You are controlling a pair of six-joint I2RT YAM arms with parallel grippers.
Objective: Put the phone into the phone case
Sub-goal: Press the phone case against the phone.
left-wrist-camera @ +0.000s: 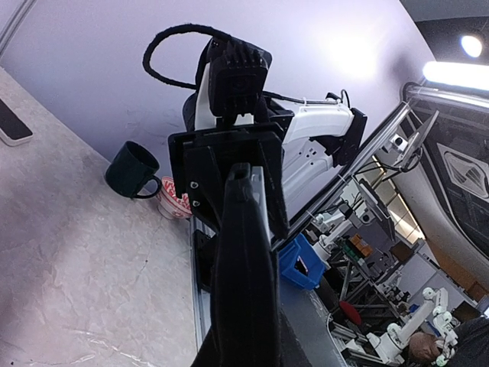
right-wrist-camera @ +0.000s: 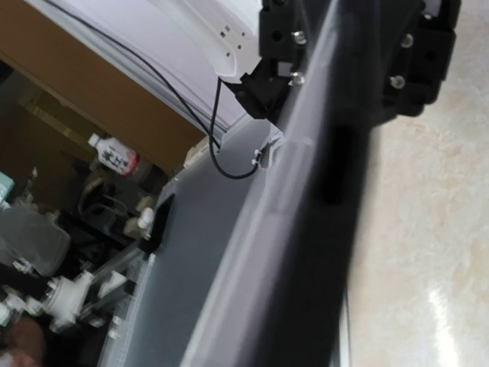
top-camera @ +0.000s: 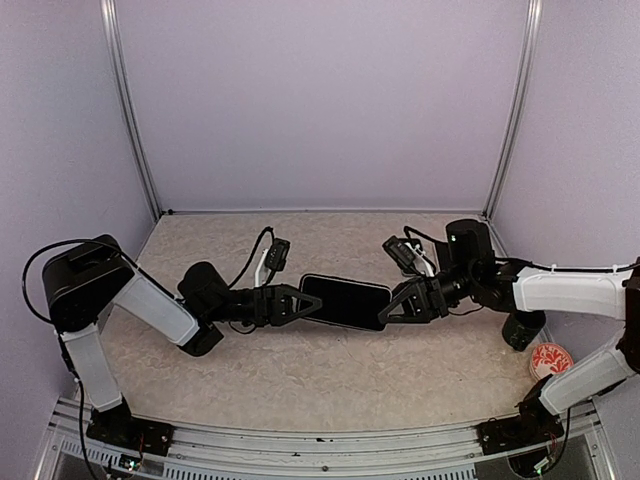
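In the top view the black phone (top-camera: 345, 301) hangs level above the table's middle, held at its left end. My left gripper (top-camera: 305, 303) is shut on its left end, and my right gripper (top-camera: 392, 308) is still closing around its right end. In the left wrist view the phone's dark edge (left-wrist-camera: 244, 275) runs straight away from the camera to the right arm's wrist. The right wrist view shows the same dark edge (right-wrist-camera: 325, 252) blurred and very close. A pale grey translucent strip, the phone case (right-wrist-camera: 256, 256), lies along it. I cannot tell how far the phone sits in the case.
A dark green mug (top-camera: 522, 330) and a red-and-white cup (top-camera: 550, 360) stand near the right arm's base at the table's right edge. A flat dark thing with a pale rim (left-wrist-camera: 11, 126) lies on the table, at the left wrist view's left edge. Lilac walls close the back and both sides.
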